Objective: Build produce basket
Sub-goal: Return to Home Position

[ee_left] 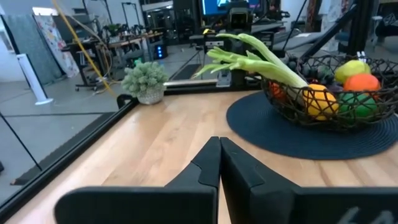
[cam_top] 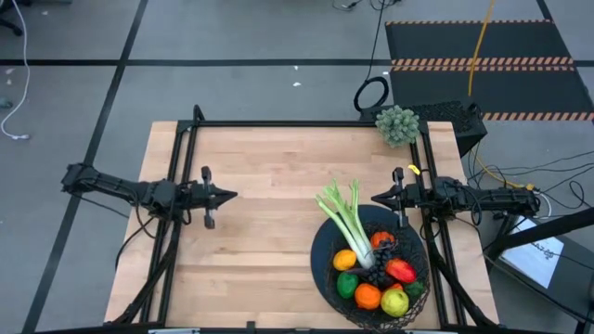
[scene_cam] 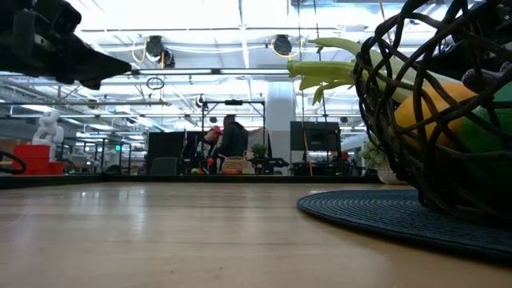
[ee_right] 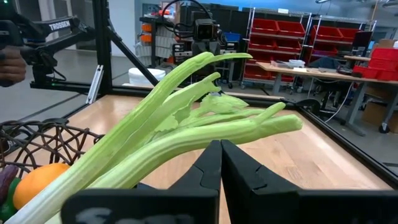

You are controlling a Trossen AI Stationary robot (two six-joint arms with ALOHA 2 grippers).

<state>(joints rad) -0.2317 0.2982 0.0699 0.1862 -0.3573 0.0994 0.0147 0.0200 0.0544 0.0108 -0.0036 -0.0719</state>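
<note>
Your job looks all but done: the produce sits piled in the wire basket (ee_left: 384, 102) on its dark round mat (ee_left: 280, 134) at the near right of the table (cam_top: 269, 241), with no loose fruit showing on the wood. What remains, I judge, is parking the arms. Watch the right gripper (cam_top: 374, 199): its fingers are pressed together on nothing, and it hangs just over the basket's far rim with the celery stalk (cam_top: 347, 219) directly ahead of its tips. The stalk's long axis runs from the basket's middle up and out over the far-left rim, leaves fanning toward the table centre, so pull that arm back along its own line to the right rather than sweeping forward or down. The left gripper (cam_top: 230, 195) is also closed and empty, well apart across bare wood, with open room all round. The grey-green clump (cam_top: 397, 124) stands at the far right corner, just inside the right arm's frame.
</note>
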